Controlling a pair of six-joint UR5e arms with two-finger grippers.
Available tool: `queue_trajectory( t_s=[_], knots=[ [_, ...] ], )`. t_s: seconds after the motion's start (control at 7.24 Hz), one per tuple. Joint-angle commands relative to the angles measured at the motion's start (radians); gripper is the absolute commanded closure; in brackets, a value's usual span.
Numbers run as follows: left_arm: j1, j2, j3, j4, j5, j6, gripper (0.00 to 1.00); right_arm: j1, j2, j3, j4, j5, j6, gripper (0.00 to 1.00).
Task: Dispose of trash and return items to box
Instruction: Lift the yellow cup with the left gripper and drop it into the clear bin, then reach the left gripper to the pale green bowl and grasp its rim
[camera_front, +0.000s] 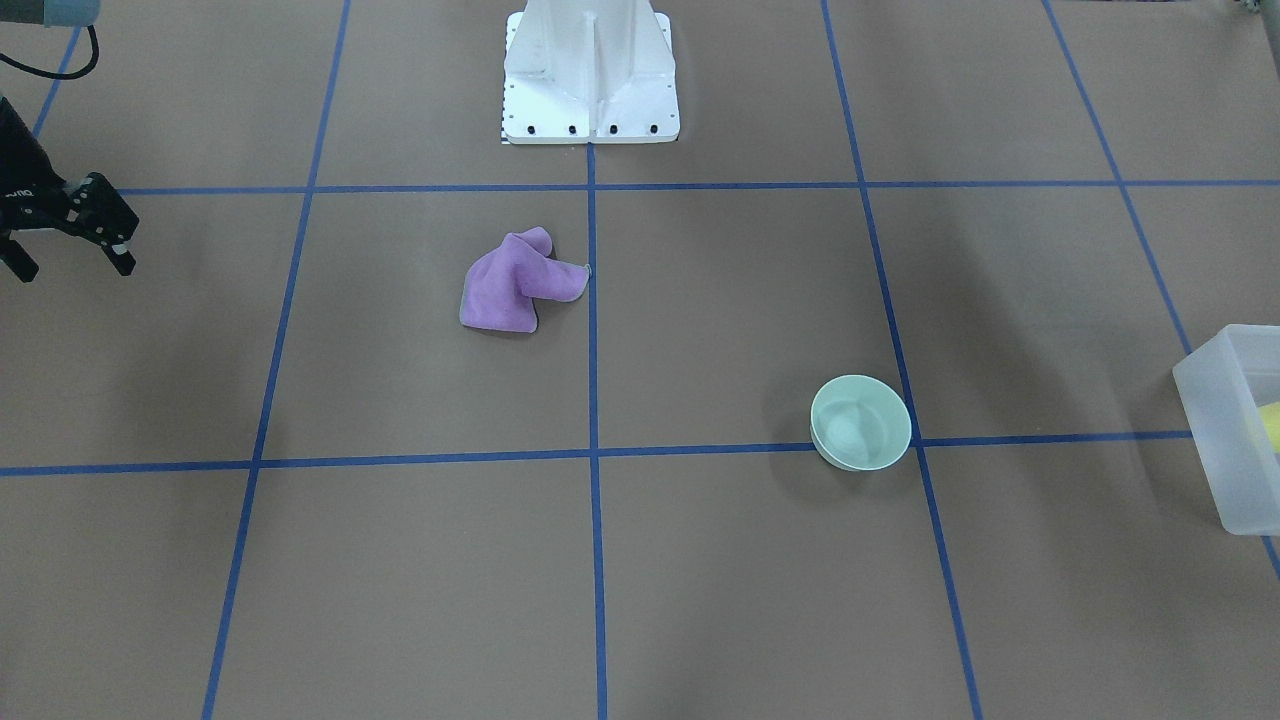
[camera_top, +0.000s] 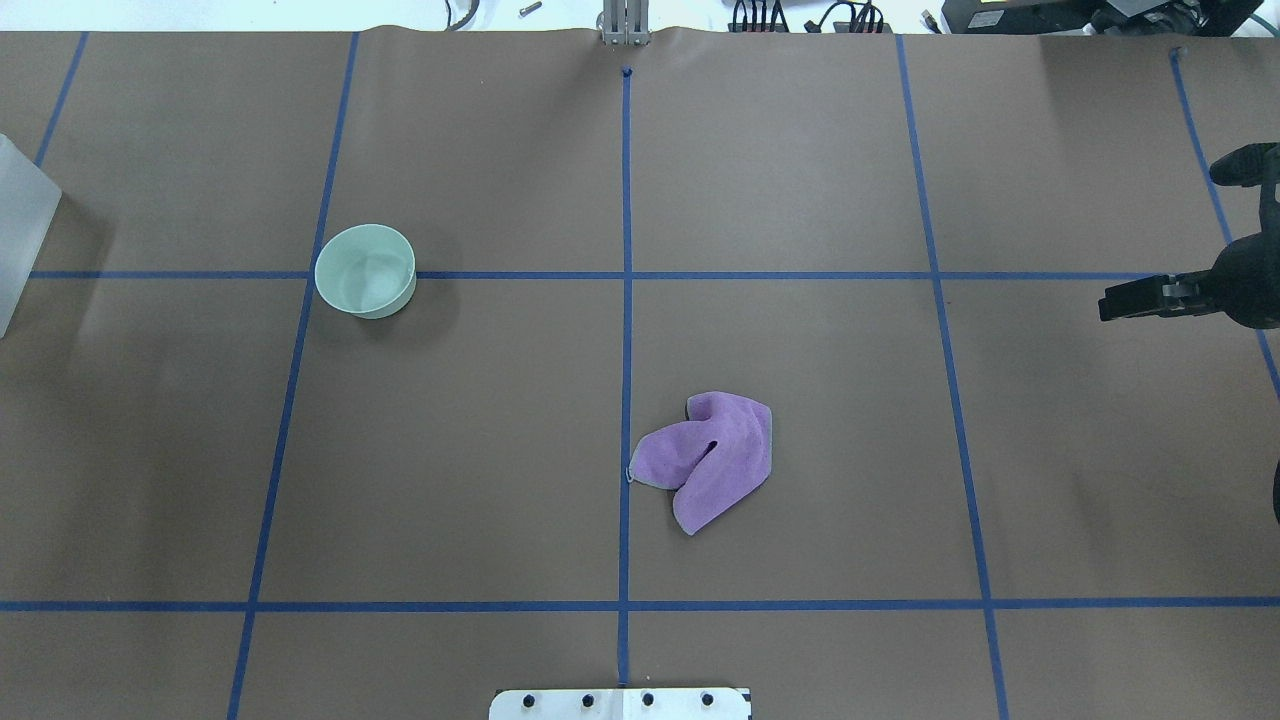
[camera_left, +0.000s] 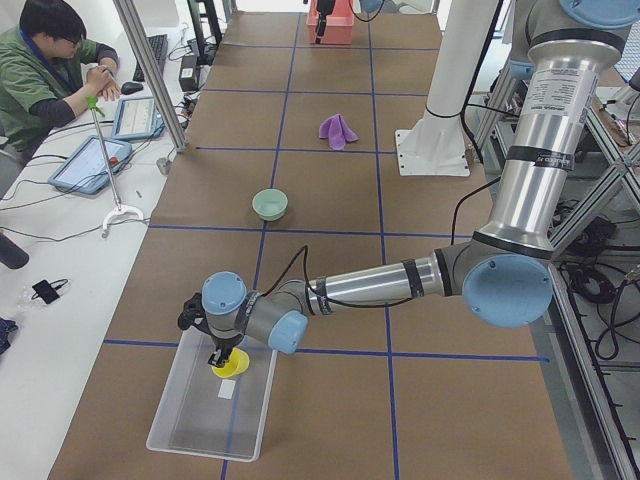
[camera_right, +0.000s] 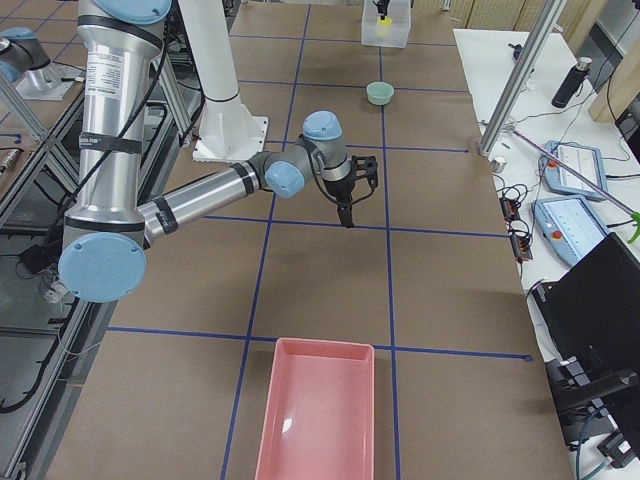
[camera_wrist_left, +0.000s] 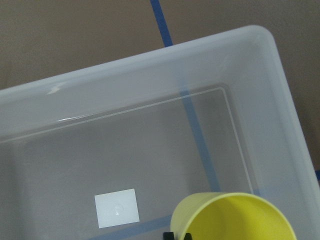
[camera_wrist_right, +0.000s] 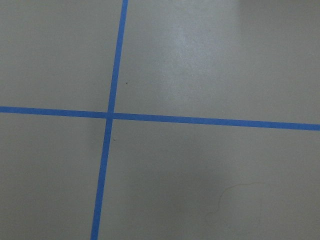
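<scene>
The yellow cup (camera_wrist_left: 232, 217) is inside the frosted-white box (camera_wrist_left: 150, 65). A black fingertip (camera_wrist_left: 176, 235) sits at the cup's rim. In the exterior left view my left gripper (camera_left: 222, 352) is over the box (camera_left: 190, 420), opening at the cup's rim. The front-facing view shows the box (camera_front: 1215, 420) at its right edge with a bit of yellow cup (camera_front: 1272, 425) inside. My right gripper (camera_front: 70, 255) is open and empty, above the table far from the box, and it also shows in the overhead view (camera_top: 1110, 305).
A pale green bowl (camera_front: 860, 422) stands on a tape line between the middle and the box. A crumpled purple cloth (camera_front: 515, 282) lies near the white robot base (camera_front: 590, 80). A pink tray (camera_right: 318, 415) sits at the right end. A white label (camera_wrist_left: 116, 207) lies on the box floor.
</scene>
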Motion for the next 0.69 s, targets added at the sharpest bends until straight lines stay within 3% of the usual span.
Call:
queue_trajectory(
  t_s=[0.0, 0.28, 0.41, 0.55],
  knots=[
    [-0.053, -0.003, -0.096, 0.083, -0.026, -0.006, 0.02, -0.002, 0.0, 0.0, 0.0, 0.0, 0.0, 0.0],
    [-0.072, -0.003, -0.375, 0.403, -0.095, -0.056, 0.02, -0.008, 0.0, 0.0, 0.0, 0.0, 0.0, 0.0],
    [-0.06, 0.001, -0.509, 0.452, -0.097, -0.242, 0.02, -0.009, 0.0, 0.0, 0.0, 0.0, 0.002, 0.0],
    [0.013, 0.003, -0.562, 0.442, -0.097, -0.382, 0.02, -0.014, 0.0, -0.002, 0.0, 0.0, 0.005, 0.0]
  ],
)
